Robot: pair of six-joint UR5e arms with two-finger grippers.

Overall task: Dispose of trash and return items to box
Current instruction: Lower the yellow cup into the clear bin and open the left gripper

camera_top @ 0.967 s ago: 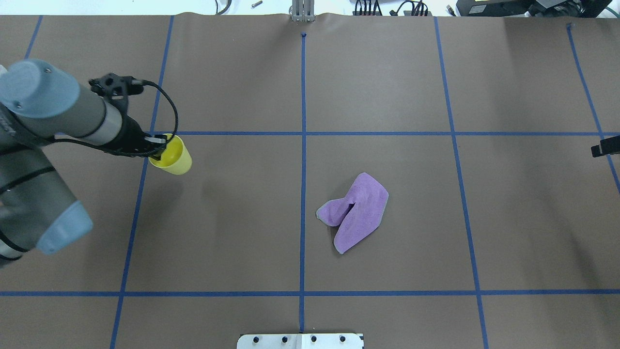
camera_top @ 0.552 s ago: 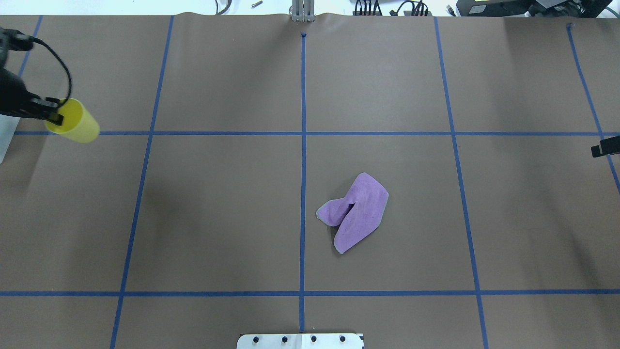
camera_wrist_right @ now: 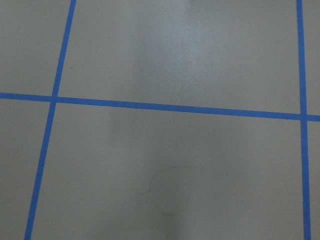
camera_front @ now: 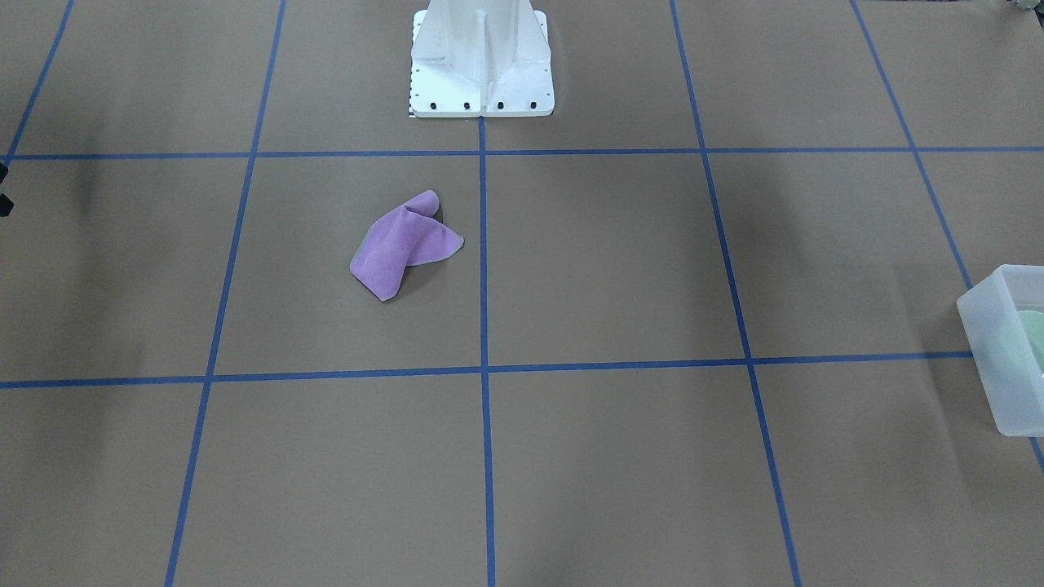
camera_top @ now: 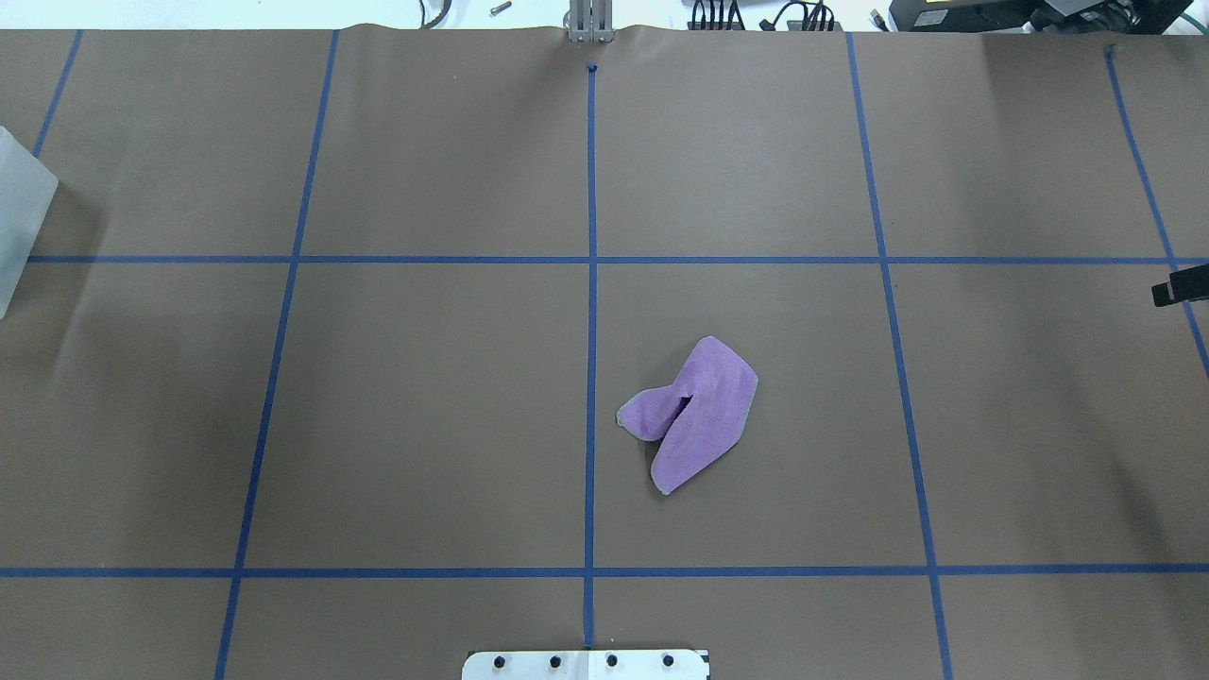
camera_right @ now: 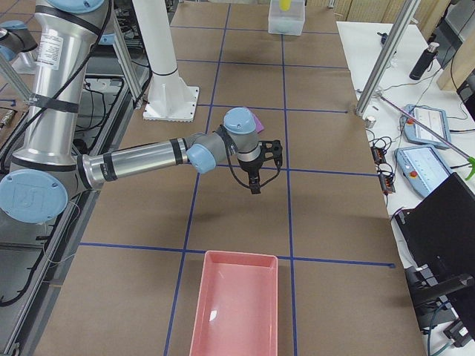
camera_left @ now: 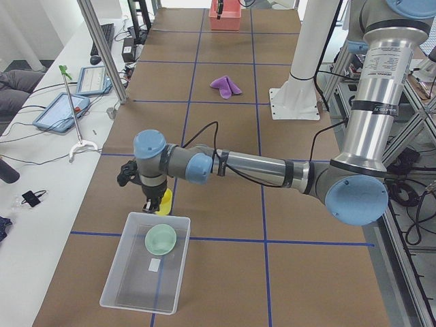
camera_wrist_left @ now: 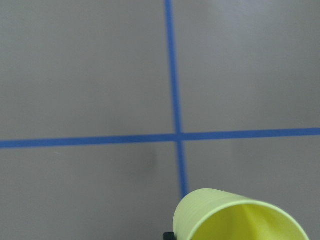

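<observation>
The frosted white box (camera_left: pixel 129 286) stands at the table's end on my left; a corner shows in the overhead view (camera_top: pixel 19 217) and a side in the front view (camera_front: pixel 999 350). The mint-green bowl (camera_left: pixel 161 238) lies inside it and shows through the wall (camera_front: pixel 1032 338). My left gripper (camera_left: pixel 153 206) is shut on a yellow cup (camera_left: pixel 164 202) and holds it just beyond the box's far edge, above the table. The cup's rim fills the bottom of the left wrist view (camera_wrist_left: pixel 240 217). My right gripper (camera_right: pixel 256 182) hangs above bare table; I cannot tell whether it is open.
A crumpled purple cloth (camera_top: pixel 694 416) lies near the table's middle, also in the front view (camera_front: pixel 404 244). A pink bin (camera_right: pixel 237 304) stands at the end on my right. The white robot base (camera_front: pixel 481 57) sits at the near edge.
My left arm has carried the yellow cup to the left, out of the overhead view, uncovering the box's corner there. The cloth and right gripper have not moved.
</observation>
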